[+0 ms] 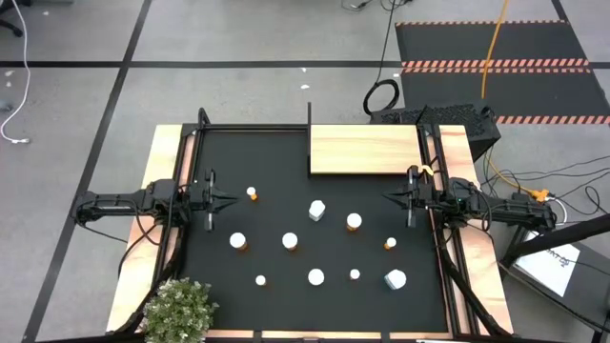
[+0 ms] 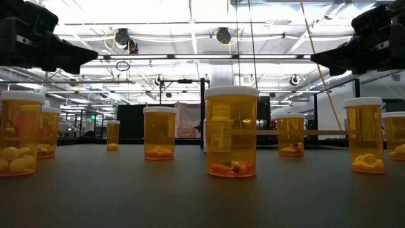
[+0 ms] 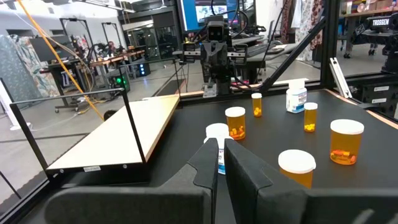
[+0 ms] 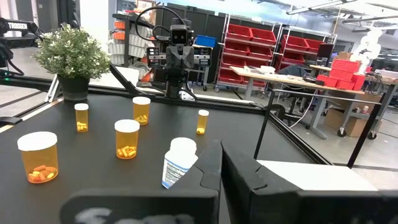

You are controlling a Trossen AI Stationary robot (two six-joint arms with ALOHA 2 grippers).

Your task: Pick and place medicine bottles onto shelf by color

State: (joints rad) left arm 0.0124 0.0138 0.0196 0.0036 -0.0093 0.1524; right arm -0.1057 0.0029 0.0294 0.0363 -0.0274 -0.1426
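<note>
About ten medicine bottles stand upright on their bases on the black mat [image 1: 276,162]. Most are orange with white caps, such as the ones at the middle [image 1: 290,241] and toward the right [image 1: 354,222]. Two are all white: one at the middle [image 1: 316,209] and one at the near right [image 1: 395,279]. The light-wood shelf [image 1: 365,150] lies at the far right of the mat. My left gripper [image 1: 232,201] is shut and empty above the mat's left side. My right gripper [image 1: 386,197] is shut and empty above its right side. They point at each other.
A potted plant [image 1: 179,310] stands at the near left corner. A black frame of rails [image 1: 253,129] runs along the far and side edges of the mat. A thin black upright [image 1: 309,138] stands at the shelf's left end. Bare mat lies between both grippers and the nearest bottles.
</note>
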